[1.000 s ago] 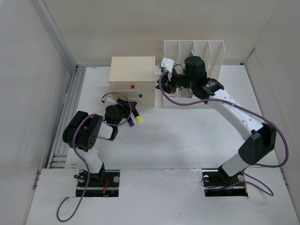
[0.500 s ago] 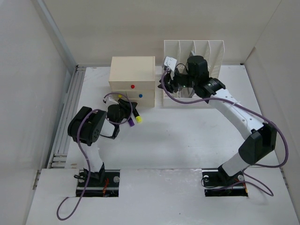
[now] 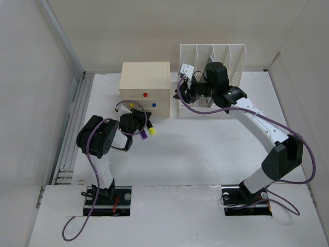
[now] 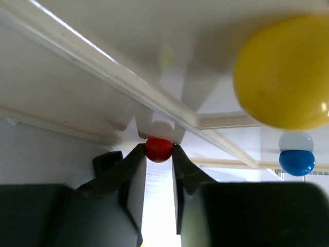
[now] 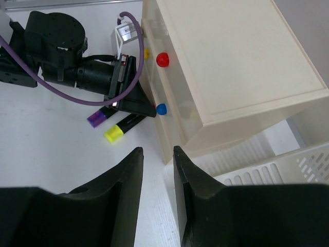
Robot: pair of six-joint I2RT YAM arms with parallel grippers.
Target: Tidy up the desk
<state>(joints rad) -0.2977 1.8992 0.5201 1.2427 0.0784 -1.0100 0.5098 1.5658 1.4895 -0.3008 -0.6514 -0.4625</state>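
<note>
**Desk** (image 3: 205,154): wide white tabletop filling the middle of the overhead view, both arm bases at its 6 o'clock edge.

**Drawer box** (image 3: 145,77): cream, standing toward 11 o'clock of the desk centre. Knobs on its front face: an upper red knob (image 3: 146,94), a blue knob (image 3: 154,105) at that one's 4 o'clock, and a yellow knob (image 3: 132,104) at its 8 o'clock.

**File rack** (image 3: 213,55): white, slotted, upright at 1 o'clock, just beside the box's 3 o'clock side.

**Markers**: two dark-bodied pens lying flat at the box's 6 o'clock, one with a purple cap (image 3: 143,135), one with a yellow cap (image 3: 152,131), side by side and nearly parallel.

**Left gripper** (image 4: 159,154): reaching low against the box front. Its fingers (image 4: 132,172) are drawn narrow around a small red knob (image 4: 159,148) and seem to press it on both sides. This knob sits low, near the blue one (not the upper red knob); which drawer it belongs to cannot be told from this close, blurred view.

**Right gripper** (image 5: 157,150): raised above the gap between box and rack, looking down on the box top. The fingers are a little apart and carry nothing.
</note>
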